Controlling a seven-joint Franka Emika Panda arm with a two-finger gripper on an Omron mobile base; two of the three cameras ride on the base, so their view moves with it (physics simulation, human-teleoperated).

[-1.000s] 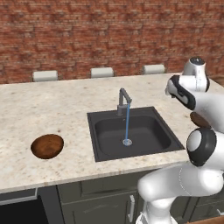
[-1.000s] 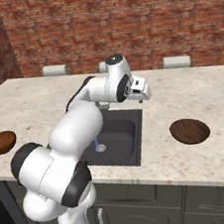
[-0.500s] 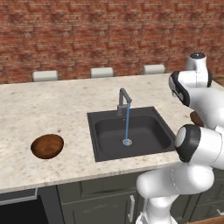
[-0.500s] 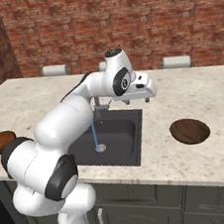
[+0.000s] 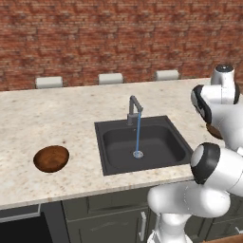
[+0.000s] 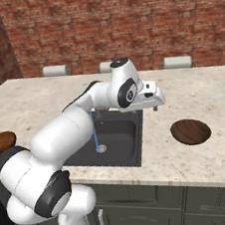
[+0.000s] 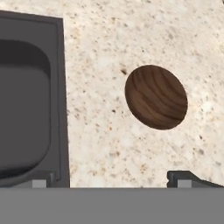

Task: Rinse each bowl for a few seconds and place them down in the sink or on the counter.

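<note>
right bowl (image 7: 156,97): lies on the counter (image 6: 202,92), right of the sink (image 6: 119,138) and apart from its rim; in the hand view it sits ahead of the finger tips, nearer the right-hand one
gripper (image 6: 155,108): jaws spread wide, nothing between them, held above the counter between sink edge and right bowl, not touching it
left bowl (image 5: 51,158): on the counter, well left of the sink
faucet (image 5: 134,107): at the back rim, blue stream (image 5: 138,133) falling to the drain (image 5: 138,154)
wall: red brick (image 5: 118,38) behind the counter
</note>
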